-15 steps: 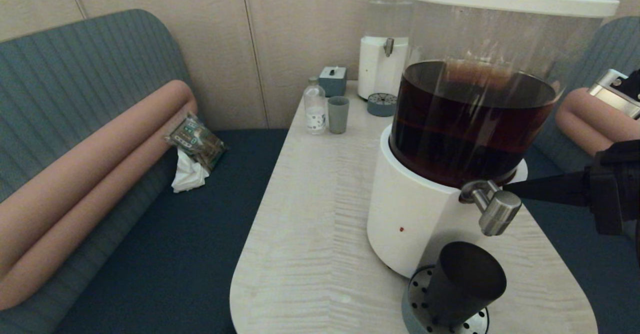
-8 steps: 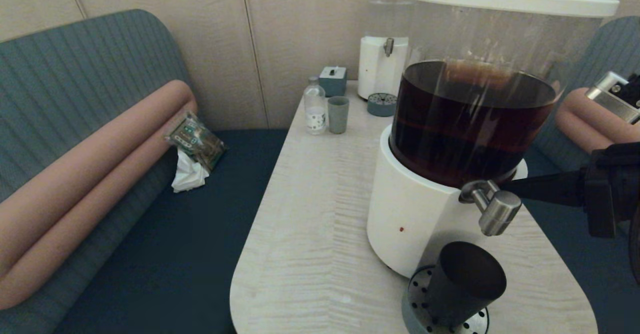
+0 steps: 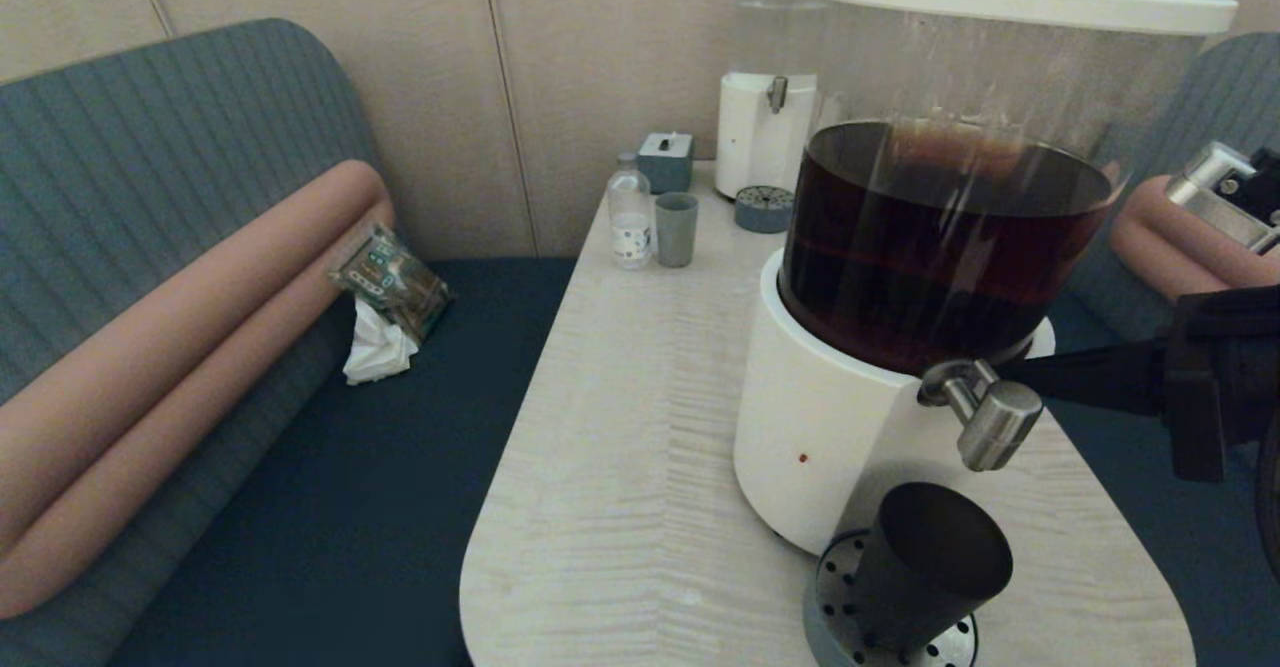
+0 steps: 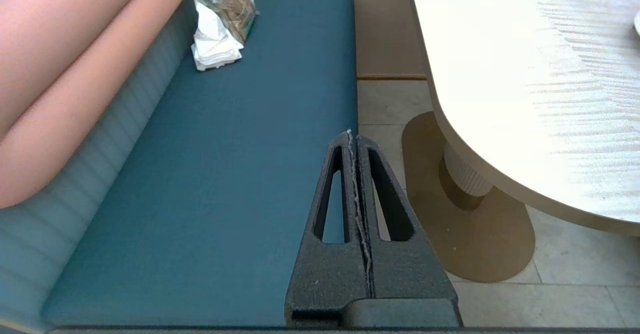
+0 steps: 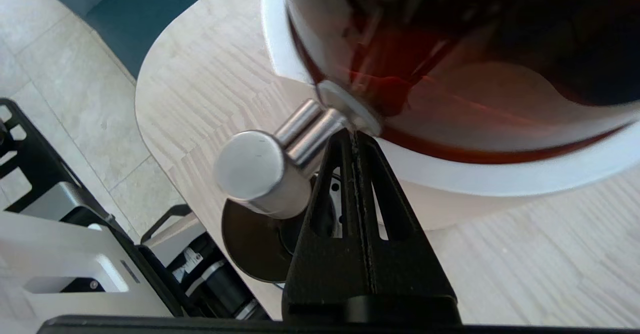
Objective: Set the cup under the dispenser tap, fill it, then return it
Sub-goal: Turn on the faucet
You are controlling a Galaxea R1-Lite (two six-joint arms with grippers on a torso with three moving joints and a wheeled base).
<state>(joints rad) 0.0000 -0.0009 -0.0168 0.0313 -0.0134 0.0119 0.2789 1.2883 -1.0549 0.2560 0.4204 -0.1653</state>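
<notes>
The dark cup stands upright on the round perforated drip tray, right below the steel dispenser tap of the big dispenser holding dark brown liquid. My right gripper reaches in from the right, shut with nothing between its fingers, its tips against the tap's horizontal stem behind the cylinder. In the right wrist view that gripper touches the tap near the tank wall, and the cup shows beneath. My left gripper hangs shut over the blue bench, away from the table.
Farther back on the pale table stand a smaller clear-liquid dispenser, a grey-green tumbler, a small bottle and a grey box. A snack packet and tissue lie on the left bench.
My right arm has shifted slightly leftward and its wrist has tilted a little. The fingertips stay at the tap's stem. The cup has not moved.
</notes>
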